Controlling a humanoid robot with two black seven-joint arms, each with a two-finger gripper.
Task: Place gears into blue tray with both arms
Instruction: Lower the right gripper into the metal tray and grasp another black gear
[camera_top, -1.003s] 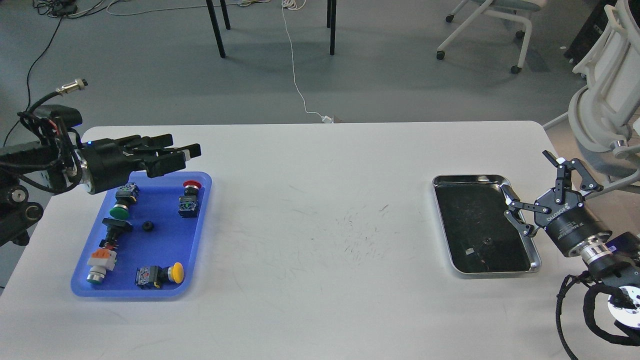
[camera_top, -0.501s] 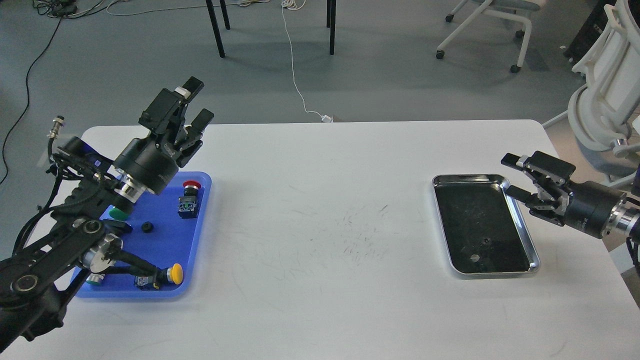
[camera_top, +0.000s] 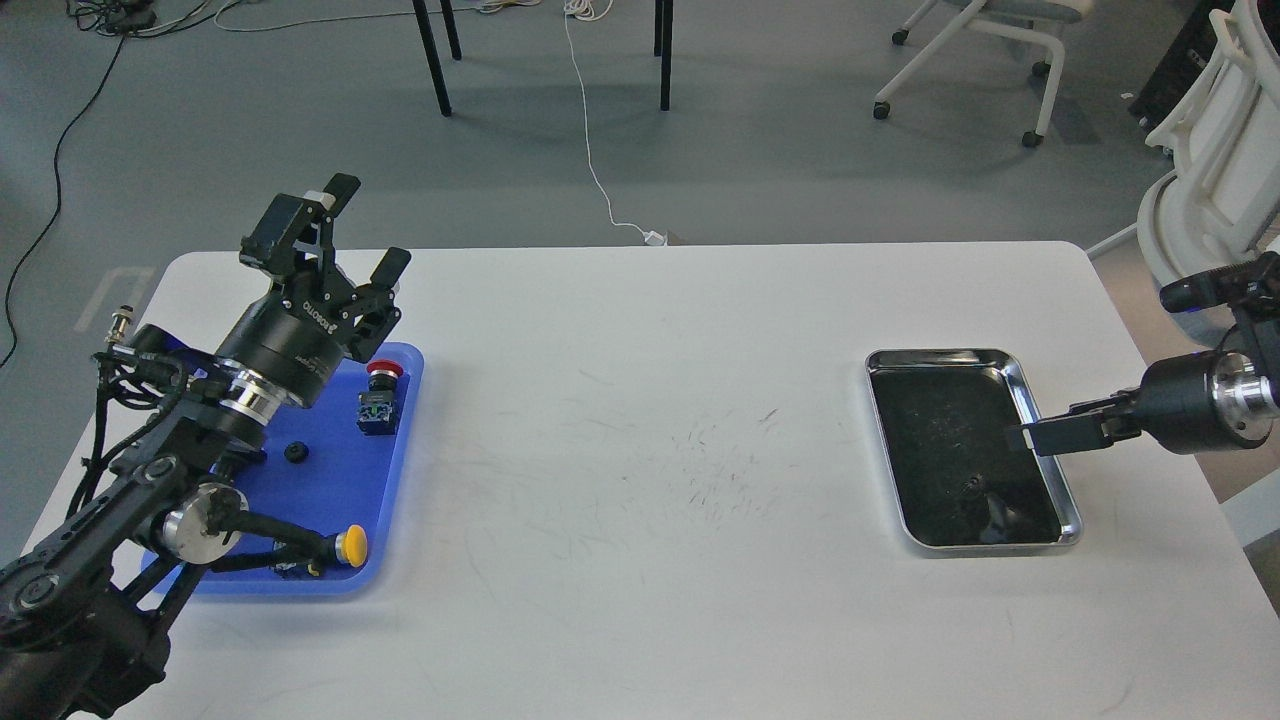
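Note:
The blue tray (camera_top: 335, 485) lies at the table's left. One small black gear (camera_top: 295, 452) rests on its floor, just right of my left arm. My left gripper (camera_top: 365, 232) is raised above the tray's far edge, open, with nothing between its fingers. My right gripper (camera_top: 1030, 438) reaches in from the right at the steel tray's right rim. It is seen side-on, so its fingers cannot be told apart. A tiny dark shape (camera_top: 970, 487) lies on the steel tray's black liner; I cannot tell whether it is a gear.
The steel tray (camera_top: 935, 354) with its black liner lies at the table's right. Push-button switches stand in the blue tray, one red-capped (camera_top: 381, 372) and one yellow-capped (camera_top: 350, 546); my left arm hides others. Chairs and cables are on the floor beyond the table.
My left gripper shifted a little left and higher, still open. My right gripper turned side-on and dropped lower along the steel tray's right rim, and its wrist drew back right.

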